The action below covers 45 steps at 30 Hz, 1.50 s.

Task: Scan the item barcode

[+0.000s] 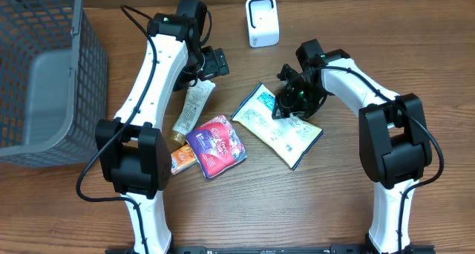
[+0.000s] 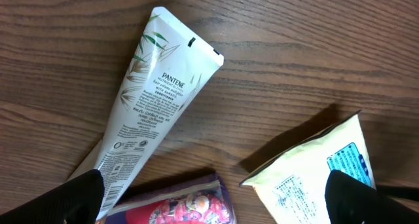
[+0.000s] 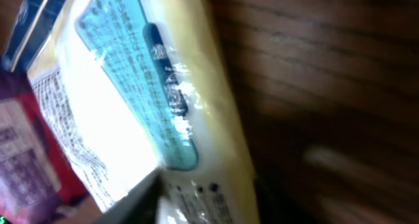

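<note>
The work is sitting at the pick-up step: no item is facing the white scanner (image 1: 262,21), which is standing at the far middle of the counter (image 1: 334,202). The right hand (image 1: 292,99) is down at the far edge of the pale yellow packet (image 1: 286,131), which is lying flat right of centre and looks to be the item chosen. The right wrist view is filling with blurred packet, so I cannot tell whether those jaws are pinching it or only straddling it. The left hand (image 1: 214,64) is hanging with its fingers spread wide above the far end of the shampoo tube (image 1: 193,107), gripping nothing. A purple packet (image 1: 217,144) is lying just beside the tube.

Next, the right hand is likely needing a firm pinch on the packet's edge, a lift, and a turn to bring the barcode towards the scanner's window.
</note>
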Available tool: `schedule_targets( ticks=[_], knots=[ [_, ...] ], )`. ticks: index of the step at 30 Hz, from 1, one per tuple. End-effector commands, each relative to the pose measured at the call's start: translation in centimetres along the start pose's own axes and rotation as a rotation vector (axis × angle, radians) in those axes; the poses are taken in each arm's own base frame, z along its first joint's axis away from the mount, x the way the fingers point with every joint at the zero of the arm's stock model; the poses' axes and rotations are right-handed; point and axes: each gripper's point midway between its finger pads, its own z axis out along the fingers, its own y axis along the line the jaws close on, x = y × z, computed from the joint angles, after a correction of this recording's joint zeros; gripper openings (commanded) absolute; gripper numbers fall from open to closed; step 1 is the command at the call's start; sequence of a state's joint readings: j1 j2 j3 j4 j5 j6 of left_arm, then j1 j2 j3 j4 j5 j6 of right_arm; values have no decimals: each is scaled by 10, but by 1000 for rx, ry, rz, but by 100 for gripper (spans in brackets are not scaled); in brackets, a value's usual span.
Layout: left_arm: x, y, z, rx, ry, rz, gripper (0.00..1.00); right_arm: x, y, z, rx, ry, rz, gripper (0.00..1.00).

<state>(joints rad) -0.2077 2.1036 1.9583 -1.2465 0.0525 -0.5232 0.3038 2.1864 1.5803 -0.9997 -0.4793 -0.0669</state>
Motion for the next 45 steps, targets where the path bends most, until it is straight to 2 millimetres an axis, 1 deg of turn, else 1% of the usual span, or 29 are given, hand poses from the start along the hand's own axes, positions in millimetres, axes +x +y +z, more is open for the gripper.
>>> schedule_targets(
  ticks=[1, 3, 4, 6, 9, 11, 14, 17, 19, 21, 23, 25, 27, 30, 35, 39, 43, 45],
  knots=[
    [4, -1, 2, 0, 16, 10, 100, 3, 3, 1, 7, 2, 55, 21],
    [4, -1, 2, 0, 16, 10, 100, 2, 3, 1, 6, -3, 101, 7],
    [4, -1, 2, 0, 16, 10, 100, 0, 3, -1, 6, -8, 130, 4],
    [4, -1, 2, 0, 16, 10, 100, -3, 1, -6, 6, -15, 172, 4],
    [4, -1, 2, 0, 16, 10, 100, -8, -3, -22, 15, -24, 194, 4],
    [4, -1, 2, 0, 16, 10, 100, -11, -10, -39, 56, -28, 214, 4],
    [4, -1, 2, 0, 15, 10, 100, -12, -22, -67, 174, -29, 249, 4],
    [3, -1, 2, 2, 13, 10, 100, -9, -43, -104, 391, -46, 337, 4],
    [3, -1, 2, 2, 11, 10, 100, -6, -52, -128, 528, -67, 391, 4],
    [3, -1, 2, 2, 11, 10, 100, -1, -55, -148, 632, -85, 428, 4],
    [3, -1, 2, 2, 11, 10, 100, 3, -55, -163, 712, -100, 464, 4],
    [3, -1, 2, 2, 11, 10, 100, 8, -53, -171, 768, -114, 503, 4],
    [2, -2, 2, 4, 8, 10, 100, 11, -48, -170, 786, -118, 521, 4],
    [1, -2, 2, 7, 4, 10, 100, 8, -36, -160, 784, -132, 517, 4],
    [2, -2, 2, 5, 7, 10, 100, 1, -15, -133, 776, -153, 470, 4],
    [3, -1, 2, 3, 10, 10, 100, 4, 4, -109, 771, -173, 491, 4],
    [3, -1, 2, 1, 13, 10, 100, 1, 18, -103, 813, -202, 428, 4],
    [3, -1, 2, 1, 14, 10, 100, 5, 23, -101, 823, -193, 410, 4]
  ],
)
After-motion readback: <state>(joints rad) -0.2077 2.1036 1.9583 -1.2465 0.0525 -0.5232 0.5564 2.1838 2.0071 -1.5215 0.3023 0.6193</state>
